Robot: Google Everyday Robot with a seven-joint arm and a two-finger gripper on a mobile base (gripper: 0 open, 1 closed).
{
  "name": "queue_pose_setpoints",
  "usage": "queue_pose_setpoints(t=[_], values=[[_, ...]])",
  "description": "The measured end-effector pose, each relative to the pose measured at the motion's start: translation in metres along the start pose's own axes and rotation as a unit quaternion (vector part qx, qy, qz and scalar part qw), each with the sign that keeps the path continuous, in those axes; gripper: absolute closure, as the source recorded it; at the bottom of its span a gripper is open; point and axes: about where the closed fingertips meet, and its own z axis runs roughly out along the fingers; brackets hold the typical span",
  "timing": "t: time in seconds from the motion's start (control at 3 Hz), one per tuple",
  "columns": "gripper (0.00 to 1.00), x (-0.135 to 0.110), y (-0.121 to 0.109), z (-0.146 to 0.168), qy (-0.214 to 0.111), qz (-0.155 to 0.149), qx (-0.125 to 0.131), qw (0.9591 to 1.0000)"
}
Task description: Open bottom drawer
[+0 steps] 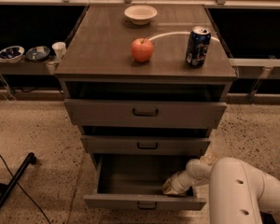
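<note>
The bottom drawer (144,201) of the grey-brown cabinet (102,55) stands pulled out toward me, its plain grey interior showing and its small dark bar handle at the lower front edge. My gripper (170,188) reaches in from the lower right on a white arm (242,190). It sits at the right end of the drawer, just behind the front panel's top edge. The middle drawer (147,145) and the top drawer (144,112) are each pulled out a little.
On the cabinet top are a red apple (142,50), a blue soda can (198,46) and a white bowl (140,14). Small bowls (23,53) and a cup (59,49) sit on a shelf at left. A black bar (11,183) lies on the speckled floor at lower left.
</note>
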Motion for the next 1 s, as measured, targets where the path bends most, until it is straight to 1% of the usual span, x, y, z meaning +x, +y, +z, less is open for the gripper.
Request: queue_pose_setpoints(t=[0.33,0.67,1.0], values=[[1.0,-0.003,0.024,0.005,0.002,0.012,-0.066,0.9978],[1.0,-0.009,0.058,-0.007,-0.025,0.036,-0.098,0.9942],[1.0,-0.016,0.096,-0.027,-0.062,0.06,-0.102,0.991]])
